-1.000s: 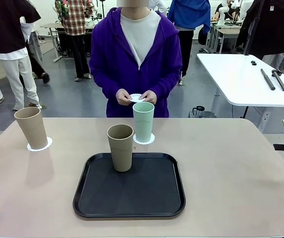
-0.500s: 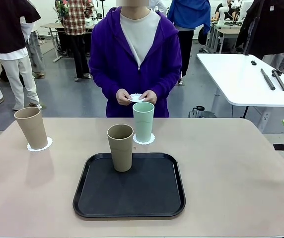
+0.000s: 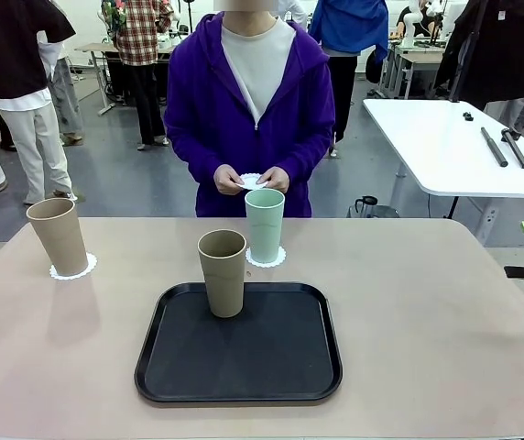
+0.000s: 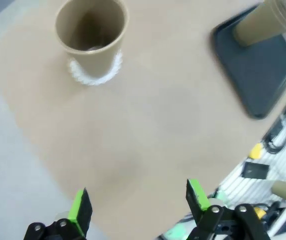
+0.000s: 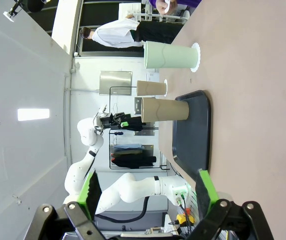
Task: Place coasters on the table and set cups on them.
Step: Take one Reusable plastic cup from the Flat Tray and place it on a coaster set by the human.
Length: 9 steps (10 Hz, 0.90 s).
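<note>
Both your end effectors stood open, well apart from the cups.
Your left end effector (image 4: 139,202) hovered empty over bare desk (image 4: 148,130), a brown cup (image 4: 90,37) on its coaster (image 4: 94,76) far ahead. Your right end effector (image 5: 148,190), rolled sideways, faced the mint cup (image 5: 170,55) and the tray (image 5: 193,135). The person's hands (image 3: 228,180) held the third coaster (image 3: 249,179).
</note>
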Motion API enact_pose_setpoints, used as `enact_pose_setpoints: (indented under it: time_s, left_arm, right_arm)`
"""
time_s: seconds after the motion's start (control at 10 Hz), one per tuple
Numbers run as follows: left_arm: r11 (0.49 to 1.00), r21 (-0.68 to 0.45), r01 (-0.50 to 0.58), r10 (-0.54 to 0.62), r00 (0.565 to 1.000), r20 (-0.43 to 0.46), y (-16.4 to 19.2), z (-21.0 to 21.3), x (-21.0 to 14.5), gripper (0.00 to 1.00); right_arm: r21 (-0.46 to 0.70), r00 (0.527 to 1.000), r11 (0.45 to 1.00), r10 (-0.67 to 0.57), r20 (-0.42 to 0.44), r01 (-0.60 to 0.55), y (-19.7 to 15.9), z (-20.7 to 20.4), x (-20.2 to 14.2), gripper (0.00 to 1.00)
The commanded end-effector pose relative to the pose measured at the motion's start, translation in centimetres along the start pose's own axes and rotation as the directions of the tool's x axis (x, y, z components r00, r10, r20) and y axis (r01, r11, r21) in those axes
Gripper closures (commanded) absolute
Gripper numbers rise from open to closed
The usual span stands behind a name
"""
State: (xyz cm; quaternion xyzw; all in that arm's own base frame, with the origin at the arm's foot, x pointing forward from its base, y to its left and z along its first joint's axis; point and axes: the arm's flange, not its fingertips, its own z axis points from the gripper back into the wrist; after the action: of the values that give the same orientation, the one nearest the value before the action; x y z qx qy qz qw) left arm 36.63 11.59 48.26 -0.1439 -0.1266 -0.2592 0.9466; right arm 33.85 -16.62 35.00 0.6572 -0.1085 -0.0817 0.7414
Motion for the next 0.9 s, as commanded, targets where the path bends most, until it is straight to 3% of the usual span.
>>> enact_pose_setpoints:
  time_s: [0.0,0.1,0.3,0.6,0.8]
  left_arm:
    - [0.957,-0.281,-0.063,0.109,0.983,0.149,3.2,1.4,-1.5,0.0]
    - [0.935,-0.345,-0.076,0.137,0.978,0.158,4.1,2.1,-1.4,0.0]
    - [0.806,-0.575,-0.143,0.299,0.936,0.186,7.7,2.5,-3.7,0.0]
    - [0.703,-0.659,-0.269,0.402,0.914,0.056,13.1,1.0,-6.6,0.0]
    - [0.646,-0.708,-0.288,0.481,0.872,0.085,15.7,-0.4,-9.4,0.0]
  right_arm:
    - [0.001,1.0,1.0,0.007,-0.01,-0.007,0.1,0.1,-0.3,0.0]
    - [0.001,1.0,1.0,0.007,-0.01,-0.007,0.1,0.1,-0.3,0.0]
    - [0.001,1.0,1.0,0.007,-0.01,-0.007,0.1,0.1,-0.3,0.0]
    - [0.001,1.0,1.0,0.007,-0.01,-0.007,0.1,0.1,-0.3,0.0]
    - [0.001,1.0,1.0,0.007,-0.01,-0.007,0.1,0.1,-0.3,0.0]
